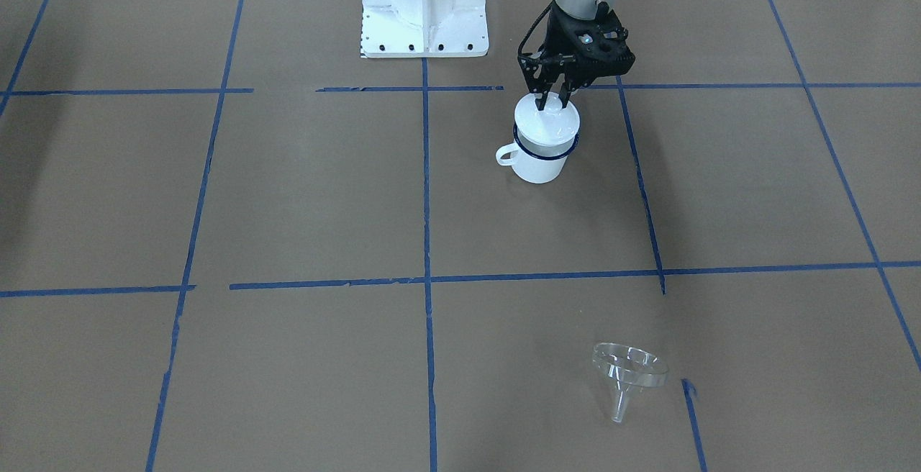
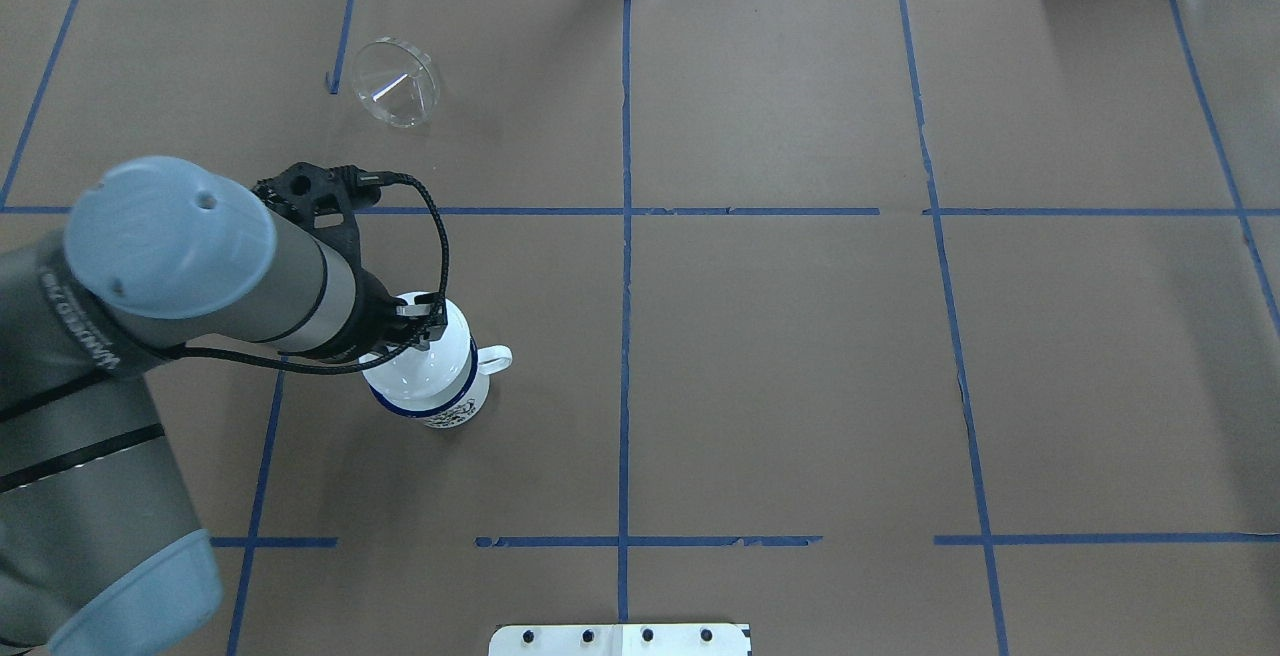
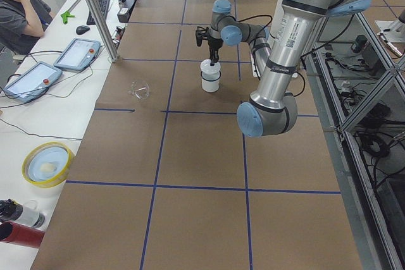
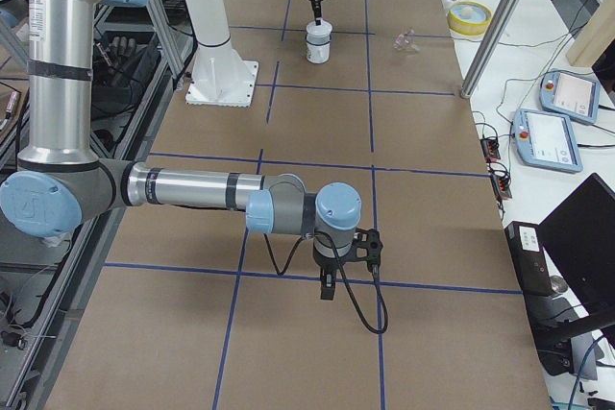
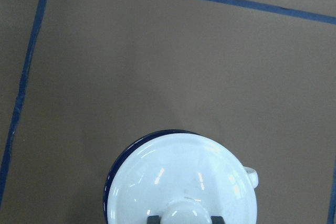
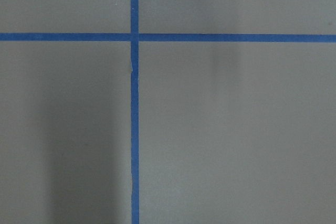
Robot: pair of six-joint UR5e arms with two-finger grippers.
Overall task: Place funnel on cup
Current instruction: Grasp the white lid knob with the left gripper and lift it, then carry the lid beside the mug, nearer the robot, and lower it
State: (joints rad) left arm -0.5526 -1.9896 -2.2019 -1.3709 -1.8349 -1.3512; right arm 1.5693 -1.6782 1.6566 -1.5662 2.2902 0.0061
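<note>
The left gripper [image 1: 552,101] points straight down at a white domed lid [image 1: 550,126] lifted off the cup [image 1: 536,166], its fingers pressed in on either side of the lid's knob [image 5: 184,214] and, by the look of the wrist view, clamped on it. The lid is held just above the cup's blue rim, with the handle pointing away from the arm. The funnel [image 1: 627,371] lies tipped on its side on the table [image 1: 288,191], well apart from the cup and toward the operators' edge, with nothing touching it. The right gripper [image 4: 328,287] hangs low over bare table far from both; whether its fingers are apart or together cannot be told. The step in hand appears to be clearing the cup's mouth, so the task itself has hardly begun. The next move calls for carrying the lifted lid away from the cup, setting it aside, then reaching across for the funnel.
</note>
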